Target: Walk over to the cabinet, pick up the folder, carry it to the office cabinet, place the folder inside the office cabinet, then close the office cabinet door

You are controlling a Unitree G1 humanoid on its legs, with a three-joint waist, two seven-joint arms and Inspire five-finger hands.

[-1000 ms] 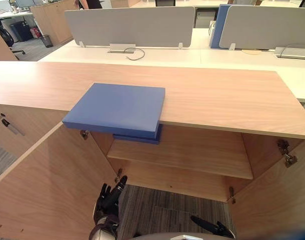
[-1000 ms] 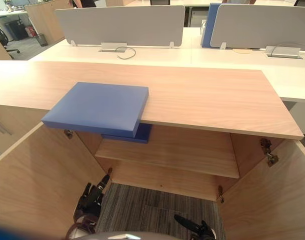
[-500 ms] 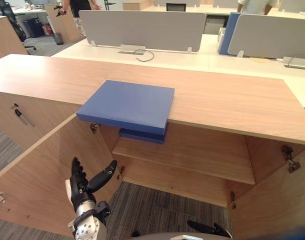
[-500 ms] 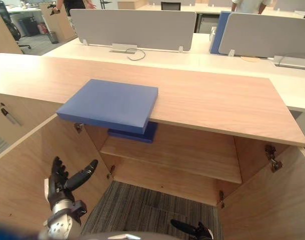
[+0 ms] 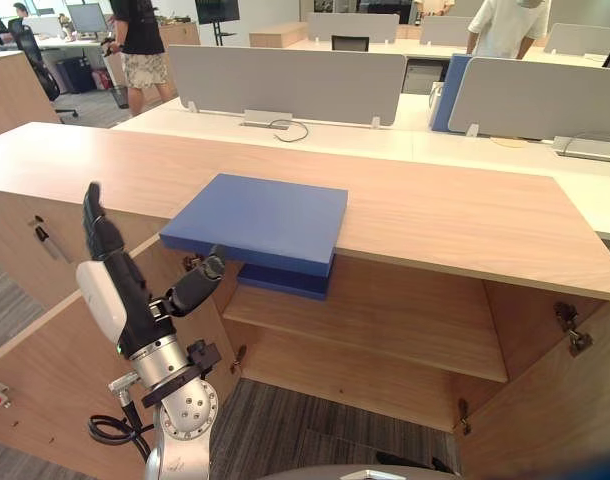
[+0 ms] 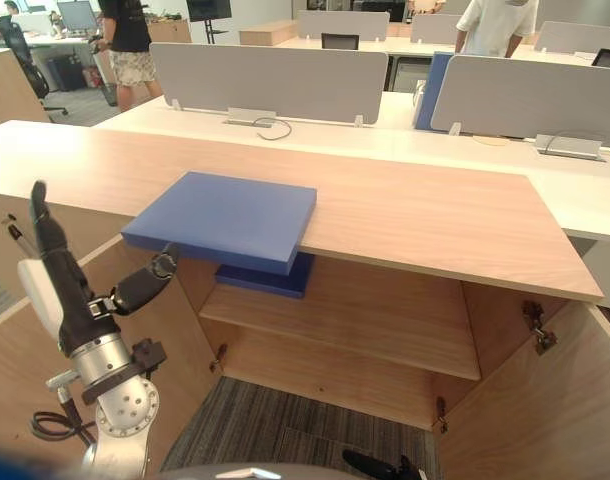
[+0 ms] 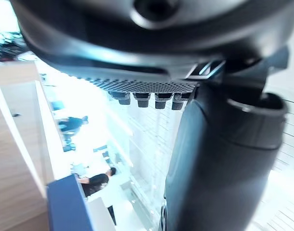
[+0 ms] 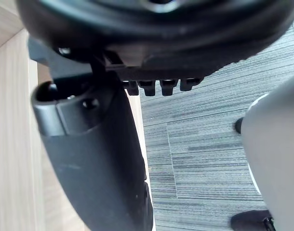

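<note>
The blue folder [image 5: 257,217] is lying flat on the wooden surface [image 5: 455,215]. Its near edge is sticking out past the edge, which I think is leaving room to slip under it. Your left hand [image 5: 120,295] is hovering just beside its near left corner, fingers [image 5: 98,228] straight and wide, holding nothing. Your right hand [image 8: 94,144] is hanging low by the floor, fingers looking loose and empty.

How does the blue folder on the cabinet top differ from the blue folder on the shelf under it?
The upper folder lies on the cabinet top, overhanging its front edge; the lower folder lies on the shelf inside. The upper folder shows whole and looks lighter; the lower folder is mostly hidden under it and looks darker. Both are blue and lie flat.
</note>
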